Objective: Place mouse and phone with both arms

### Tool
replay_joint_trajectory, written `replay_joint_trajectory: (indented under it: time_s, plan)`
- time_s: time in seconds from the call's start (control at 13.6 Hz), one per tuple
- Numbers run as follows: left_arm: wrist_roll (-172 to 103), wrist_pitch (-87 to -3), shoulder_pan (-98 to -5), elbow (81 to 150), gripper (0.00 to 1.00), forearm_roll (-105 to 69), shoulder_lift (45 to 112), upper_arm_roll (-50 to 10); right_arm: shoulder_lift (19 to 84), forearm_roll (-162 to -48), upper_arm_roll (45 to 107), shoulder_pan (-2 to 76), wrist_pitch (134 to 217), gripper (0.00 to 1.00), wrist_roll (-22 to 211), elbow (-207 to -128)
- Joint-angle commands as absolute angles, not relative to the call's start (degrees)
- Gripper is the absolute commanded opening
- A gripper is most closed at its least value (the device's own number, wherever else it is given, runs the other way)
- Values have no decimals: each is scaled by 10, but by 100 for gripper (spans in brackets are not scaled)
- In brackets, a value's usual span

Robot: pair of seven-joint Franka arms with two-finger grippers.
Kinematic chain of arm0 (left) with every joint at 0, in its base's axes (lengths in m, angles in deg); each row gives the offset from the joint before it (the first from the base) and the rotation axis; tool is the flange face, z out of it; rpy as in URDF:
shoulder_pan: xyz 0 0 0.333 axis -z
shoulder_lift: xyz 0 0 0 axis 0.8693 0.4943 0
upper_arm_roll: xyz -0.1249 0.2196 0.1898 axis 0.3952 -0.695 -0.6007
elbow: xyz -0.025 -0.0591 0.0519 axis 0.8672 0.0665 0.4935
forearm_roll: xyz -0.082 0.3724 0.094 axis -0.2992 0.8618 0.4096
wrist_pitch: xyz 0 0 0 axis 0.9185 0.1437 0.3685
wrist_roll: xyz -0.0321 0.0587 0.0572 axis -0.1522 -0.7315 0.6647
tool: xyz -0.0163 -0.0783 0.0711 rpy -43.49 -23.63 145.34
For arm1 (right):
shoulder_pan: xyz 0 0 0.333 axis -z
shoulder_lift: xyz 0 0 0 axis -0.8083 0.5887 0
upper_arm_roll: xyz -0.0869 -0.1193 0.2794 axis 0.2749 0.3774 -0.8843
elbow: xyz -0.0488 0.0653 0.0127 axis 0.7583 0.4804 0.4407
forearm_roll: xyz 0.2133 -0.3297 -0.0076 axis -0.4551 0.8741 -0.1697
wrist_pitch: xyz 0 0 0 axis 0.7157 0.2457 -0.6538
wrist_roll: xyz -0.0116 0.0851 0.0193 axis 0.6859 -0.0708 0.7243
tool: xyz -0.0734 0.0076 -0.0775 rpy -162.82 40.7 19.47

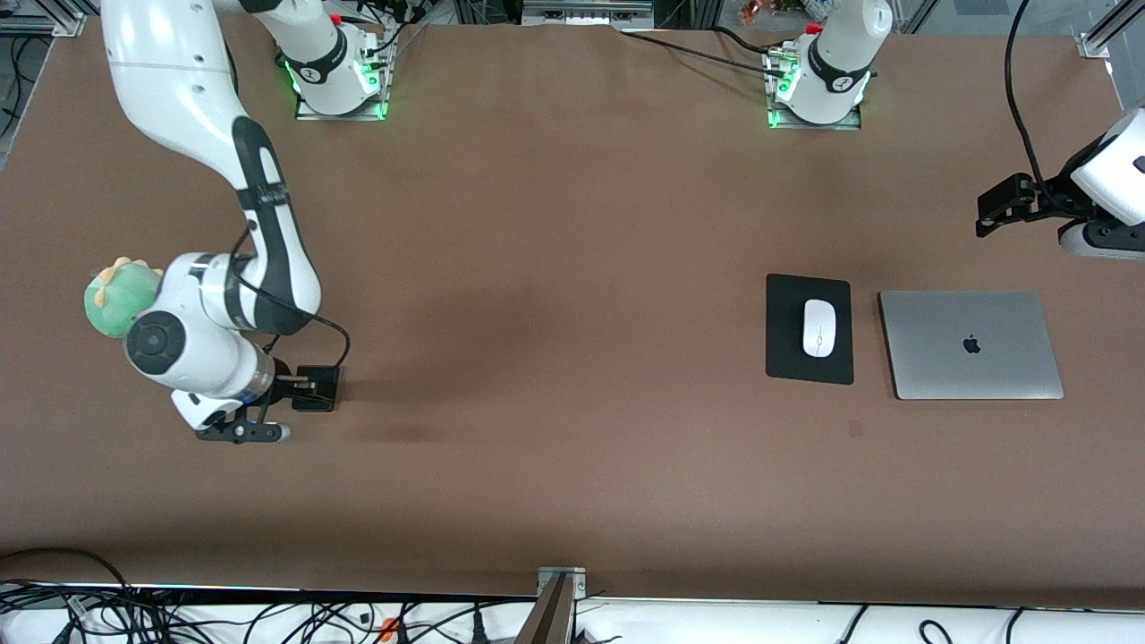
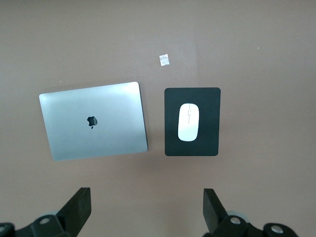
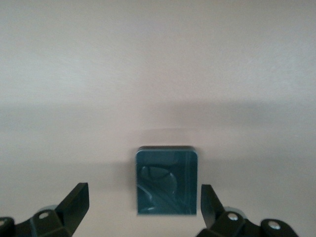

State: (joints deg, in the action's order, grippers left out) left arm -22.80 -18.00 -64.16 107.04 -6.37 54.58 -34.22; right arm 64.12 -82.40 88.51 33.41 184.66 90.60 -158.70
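The white mouse (image 1: 818, 327) lies on a black rectangular pad (image 1: 787, 358) toward the left arm's end of the table. It also shows on the pad in the left wrist view (image 2: 188, 122). The small teal phone (image 1: 320, 390) lies flat on the table toward the right arm's end. My right gripper (image 1: 288, 408) is open and low over the phone. In the right wrist view the phone (image 3: 167, 180) looks glossy between the spread fingers (image 3: 74, 203), and my right gripper (image 3: 143, 207) holds nothing. My left gripper (image 1: 988, 215) is open, empty and raised above the table, farther from the front camera than the laptop; it shows in its wrist view (image 2: 145, 210).
A closed silver laptop (image 1: 971, 344) lies beside the pad, toward the table's end; it shows in the left wrist view (image 2: 94, 121). A green plush toy (image 1: 112, 300) sits partly hidden by the right arm. A small white scrap (image 2: 164, 59) lies near the pad.
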Motion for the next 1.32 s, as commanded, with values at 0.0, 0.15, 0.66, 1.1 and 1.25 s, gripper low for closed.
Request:
replay_joint_trajectory:
  time_s: [0.0,0.15,0.66,1.1,1.25]
  plan:
    - [-216,-173,-635,1055,100,-76,552,-350,535,-834,885,334,1763,100,912,-1605]
    - [-214,-173,-635,1056,100,-76,552,-350,466,-815,886,334,1688,100,871,-1605]
    - [-217,-174,-635,1056,100,-76,553,-350,299,-716,884,335,1503,100,908,-1605]
    - [-221,-169,-631,1055,100,-76,553,-338,317,-705,886,341,1500,100,934,-1564]
    - [-223,-166,-631,1056,100,-76,549,-319,317,-705,887,341,1498,100,936,-1564]
